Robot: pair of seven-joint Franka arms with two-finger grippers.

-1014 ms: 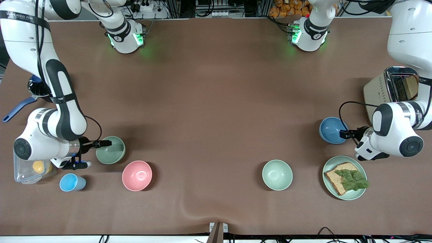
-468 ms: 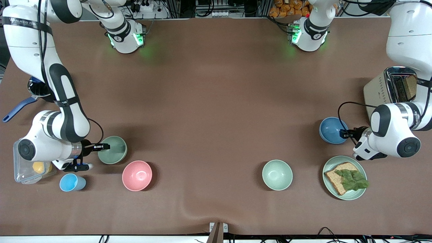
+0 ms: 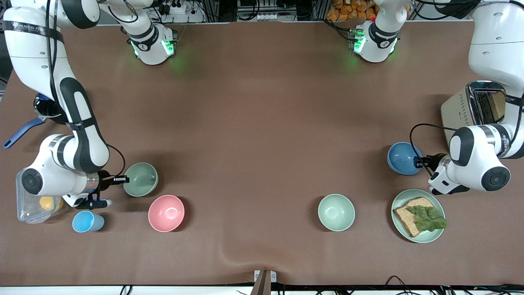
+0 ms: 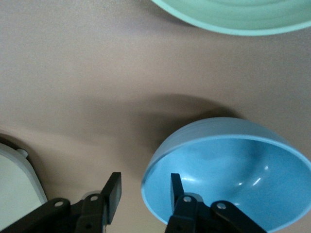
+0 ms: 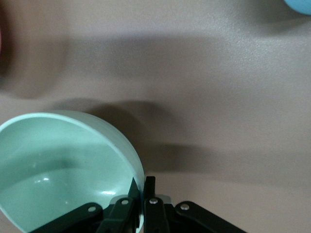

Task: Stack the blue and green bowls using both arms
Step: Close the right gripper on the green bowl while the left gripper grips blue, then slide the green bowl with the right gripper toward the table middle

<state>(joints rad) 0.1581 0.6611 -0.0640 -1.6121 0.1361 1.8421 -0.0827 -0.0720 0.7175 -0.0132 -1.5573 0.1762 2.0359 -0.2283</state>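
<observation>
At lower left of the front frame, the right gripper (image 3: 123,179) pinches the green bowl (image 3: 141,184) rim, while at right the left gripper (image 3: 419,162) straddles the blue bowl (image 3: 403,158) rim half-closed; thin rim grips may slip when lifted

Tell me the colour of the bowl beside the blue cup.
Pink bowl, best seen in the front view.

place: robot lab | evidence: 2 arm bases (image 3: 153,45) bolted on brown-covered table (image 3: 262,123); cables, power strips along edge
</observation>
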